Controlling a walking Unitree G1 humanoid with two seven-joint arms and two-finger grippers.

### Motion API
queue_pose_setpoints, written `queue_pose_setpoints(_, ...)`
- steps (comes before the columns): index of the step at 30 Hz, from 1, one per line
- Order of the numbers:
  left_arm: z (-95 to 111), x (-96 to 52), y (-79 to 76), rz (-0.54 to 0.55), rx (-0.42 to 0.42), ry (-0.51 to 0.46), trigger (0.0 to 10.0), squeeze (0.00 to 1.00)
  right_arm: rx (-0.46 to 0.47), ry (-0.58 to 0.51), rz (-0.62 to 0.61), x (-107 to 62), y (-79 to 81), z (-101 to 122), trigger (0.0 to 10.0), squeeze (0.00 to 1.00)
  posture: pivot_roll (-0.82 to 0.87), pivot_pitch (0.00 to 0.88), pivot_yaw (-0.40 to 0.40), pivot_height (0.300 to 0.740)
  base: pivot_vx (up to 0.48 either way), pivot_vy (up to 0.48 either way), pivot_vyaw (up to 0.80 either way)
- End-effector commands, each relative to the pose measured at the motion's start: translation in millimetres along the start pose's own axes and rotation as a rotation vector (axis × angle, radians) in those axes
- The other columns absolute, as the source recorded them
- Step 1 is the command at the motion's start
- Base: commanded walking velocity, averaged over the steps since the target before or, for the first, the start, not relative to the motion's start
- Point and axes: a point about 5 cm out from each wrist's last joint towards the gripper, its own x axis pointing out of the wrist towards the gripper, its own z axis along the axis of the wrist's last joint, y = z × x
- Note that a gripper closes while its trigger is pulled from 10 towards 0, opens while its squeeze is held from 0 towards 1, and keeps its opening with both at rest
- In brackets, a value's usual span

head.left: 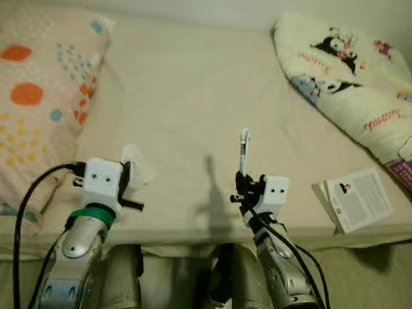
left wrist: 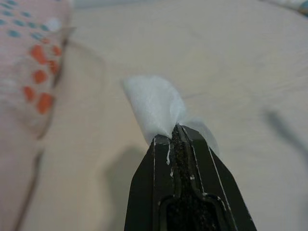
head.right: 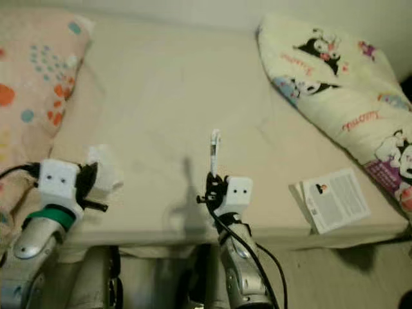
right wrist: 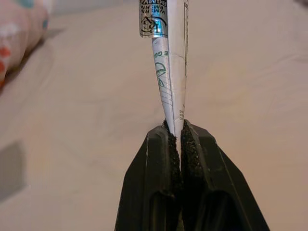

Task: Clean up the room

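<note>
Tissue (left wrist: 156, 106): clamped in the left gripper (head.left: 132, 187), held above the bed (head.left: 187, 109) near the spotted pillow (head.left: 38, 96). Wrapper (right wrist: 168, 62): pinched flat in the right gripper (head.left: 243, 180), pointing forward. Keep both grips firm and carry both items level to a bin. The booklet (head.left: 357, 199) lies at the bed's front edge, on the right, probably next to collect.

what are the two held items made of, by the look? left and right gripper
Left gripper holds a white wad: looks like tissue or thin soft paper, matte, slightly translucent, crumpled. Right gripper pinches a flattened tube or sachet: glossy printed white plastic or laminate, going by the shiny silver band and green print. Exact material unclear.
</note>
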Motion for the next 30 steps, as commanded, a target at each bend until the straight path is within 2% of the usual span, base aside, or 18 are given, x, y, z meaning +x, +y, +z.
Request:
queue_pose_setpoints(1,-11,-1.5,-5.2,-0.039,0.036,0.03,10.0,0.0,0.0,0.017,-0.046,-4.7,-8.5,-8,10.0,0.0,0.17,0.048,-0.078,0.606,0.0,0.0,0.0)
queue_pose_setpoints(2,-16,2.1,-7.0,-0.07,0.035,0.04,10.0,0.0,-0.016,0.004,-0.063,-0.6,-13.9,-4,10.0,0.0,0.16,0.018,-0.057,0.606,0.0,0.0,0.0)
queue_pose_setpoints(4,-13,6.0,-7.0,-0.069,0.005,0.035,10.0,0.0,-0.032,-0.016,-0.064,0.6,-12.9,4,10.0,0.0,0.17,0.006,-0.054,0.606,0.0,0.0,0.0)
queue_pose_setpoints(5,-10,9.5,-5.9,-0.058,-0.024,0.03,10.0,0.0,-0.055,-0.031,-0.074,2.4,-12.1,10,10.0,0.0,0.17,0.0,-0.056,0.606,0.0,0.0,0.0)
queue_pose_setpoints(8,-9,13.4,-2.5,-0.024,-0.041,0.033,10.0,0.0,-0.088,-0.033,-0.099,3.5,-12.5,13,10.0,0.0,0.17,0.0,-0.057,0.616,0.0,0.0,0.0)
queue_pose_setpoints(11,-10,15.2,-0.2,-0.001,-0.02,0.038,10.0,0.0,-0.09,-0.031,-0.105,3.2,-12.2,12,10.0,0.0,0.17,0.0,-0.061,0.626,0.0,0.0,0.0)
queue_pose_setpoints(12,-10,16.7,2.6,0.007,0.04,0.022,10.0,0.0,-0.093,-0.03,-0.105,3.0,-11.3,11,10.0,0.0,0.17,0.0,-0.061,0.636,0.0,0.0,0.0)
queue_pose_setpoints(15,-9,20.7,6.9,0.016,0.057,0.011,10.0,0.0,-0.098,-0.027,-0.096,4.4,-8.6,9,10.0,0.0,0.17,0.0,-0.062,0.646,0.0,0.0,0.0)
queue_pose_setpoints(23,-5,28.8,11.9,0.019,0.076,-0.009,10.0,0.0,-0.096,-0.036,-0.092,8.7,-6.1,10,10.0,0.0,0.15,0.0,-0.054,0.666,0.0,0.0,0.0)
queue_pose_setpoints(30,-6,36.5,5.5,0.004,0.054,-0.004,10.0,0.0,-0.108,-0.031,-0.131,6.0,-14.0,12,10.0,0.0,0.13,0.0,-0.04,0.701,0.0,0.0,0.0)
